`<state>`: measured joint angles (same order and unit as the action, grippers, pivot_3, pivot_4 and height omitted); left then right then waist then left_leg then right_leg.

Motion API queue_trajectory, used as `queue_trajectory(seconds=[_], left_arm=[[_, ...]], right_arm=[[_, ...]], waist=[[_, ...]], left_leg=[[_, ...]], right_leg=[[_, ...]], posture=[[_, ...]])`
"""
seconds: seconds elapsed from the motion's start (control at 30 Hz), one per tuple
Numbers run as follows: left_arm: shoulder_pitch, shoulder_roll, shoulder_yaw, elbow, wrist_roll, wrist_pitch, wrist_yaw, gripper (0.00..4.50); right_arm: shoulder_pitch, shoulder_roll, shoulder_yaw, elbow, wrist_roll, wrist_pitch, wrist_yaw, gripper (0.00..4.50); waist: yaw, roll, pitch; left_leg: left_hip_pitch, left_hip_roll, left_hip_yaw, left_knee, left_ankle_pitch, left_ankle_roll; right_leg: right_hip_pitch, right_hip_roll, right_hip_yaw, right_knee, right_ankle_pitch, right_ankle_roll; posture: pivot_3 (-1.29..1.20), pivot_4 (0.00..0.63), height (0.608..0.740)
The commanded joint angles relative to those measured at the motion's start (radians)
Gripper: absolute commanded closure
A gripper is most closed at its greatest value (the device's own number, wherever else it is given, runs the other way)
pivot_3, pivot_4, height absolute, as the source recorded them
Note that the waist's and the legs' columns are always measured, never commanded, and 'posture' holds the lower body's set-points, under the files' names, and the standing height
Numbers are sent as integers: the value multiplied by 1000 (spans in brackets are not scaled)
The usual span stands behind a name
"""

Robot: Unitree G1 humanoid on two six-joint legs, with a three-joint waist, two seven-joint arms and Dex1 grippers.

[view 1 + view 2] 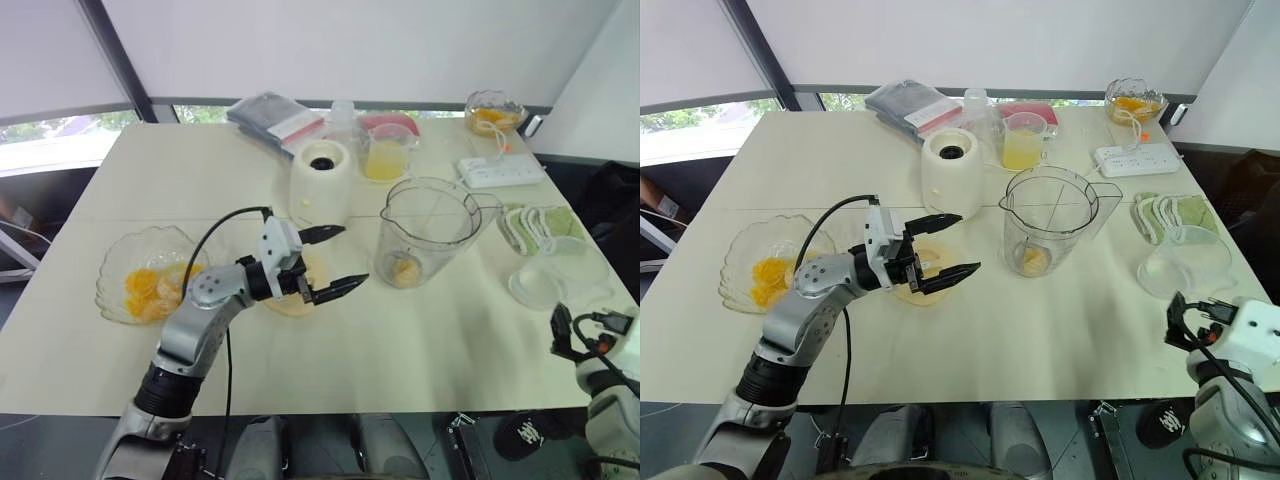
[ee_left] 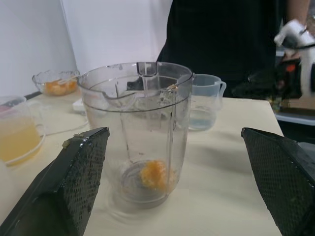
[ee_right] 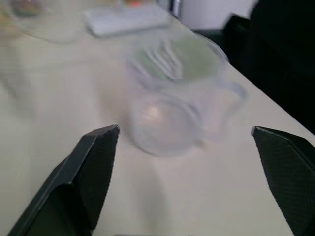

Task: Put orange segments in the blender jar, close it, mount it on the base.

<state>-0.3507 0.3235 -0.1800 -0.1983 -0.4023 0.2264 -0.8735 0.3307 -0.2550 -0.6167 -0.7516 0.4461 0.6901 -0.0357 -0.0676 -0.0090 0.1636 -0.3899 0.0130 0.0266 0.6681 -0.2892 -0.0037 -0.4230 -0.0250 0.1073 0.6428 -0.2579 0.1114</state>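
- The blender jar (image 1: 428, 232) stood upright on the table (image 1: 460, 330), right of the middle, with its spout toward the left gripper and its handle on the far side.
- Some orange segments (image 2: 153, 174) already lay at the bottom of the jar, beside the blade hub; I judged it was only a small amount.
- More orange segments (image 1: 150, 290) were in the scalloped glass bowl (image 1: 118, 262) near the left edge of the table, so the filling step seemed not finished.
- The left gripper (image 1: 334, 259) hung just left of the jar, not touching it; its two fingers were wide apart and empty, and pointed toward the jar.
- A flat cream-yellow lid (image 1: 296, 300) lay on the table under the left gripper. The jar had no lid on it, so the closing step was not yet done.
- The base (image 1: 322, 180) stood behind the left gripper and left of the jar, apart from it, with its dark socket free. The mounting step was also left.
- The right gripper (image 3: 187, 167) was low at the right edge of the table, well apart from the jar; its fingers were spread and held nothing, and a small clear cup (image 3: 167, 125) was in front of it.
- In my judgement the task was in its first part: one portion in, then more fruit, the lid, and the base.
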Motion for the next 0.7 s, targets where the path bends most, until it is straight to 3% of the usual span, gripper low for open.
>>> queue_trajectory(seconds=[0.03, 0.33, 0.57, 0.7], left_arm=[[-30, -7, 14, 4, -5, -12, 0, 0], [-68, 25, 20, 21, 0, 17, -9, 0], [-122, 187, 69, 47, -32, 105, -112, 0], [-211, 296, 83, 132, -42, 145, -227, 0]], right_arm=[[-25, -4, 20, -101, 46, 47, -10, 24], [-129, -40, 160, -64, -6, 59, 12, 24], [-85, -79, 215, -110, 78, 61, 152, 24], [-49, -179, 176, -167, 219, 101, 286, 24]], waist=[[1, -1, 0], [5, -1, 0], [7, -2, 1], [7, -4, 2]], left_leg=[[0, 0, 0, 0, 0, 0], [-2, 0, 0, -1, 0, 0], [-3, 0, 0, -2, 0, 0], [-3, 0, 0, -1, 0, 0]], right_leg=[[0, 0, 0, 0, 0, 0], [0, 0, -1, -5, 0, 0], [0, 0, -1, -7, 0, 1], [0, 0, -1, -7, 0, 0]], posture=[[0, 150, 740], [0, 150, 740], [0, 150, 740], [0, 150, 740]])
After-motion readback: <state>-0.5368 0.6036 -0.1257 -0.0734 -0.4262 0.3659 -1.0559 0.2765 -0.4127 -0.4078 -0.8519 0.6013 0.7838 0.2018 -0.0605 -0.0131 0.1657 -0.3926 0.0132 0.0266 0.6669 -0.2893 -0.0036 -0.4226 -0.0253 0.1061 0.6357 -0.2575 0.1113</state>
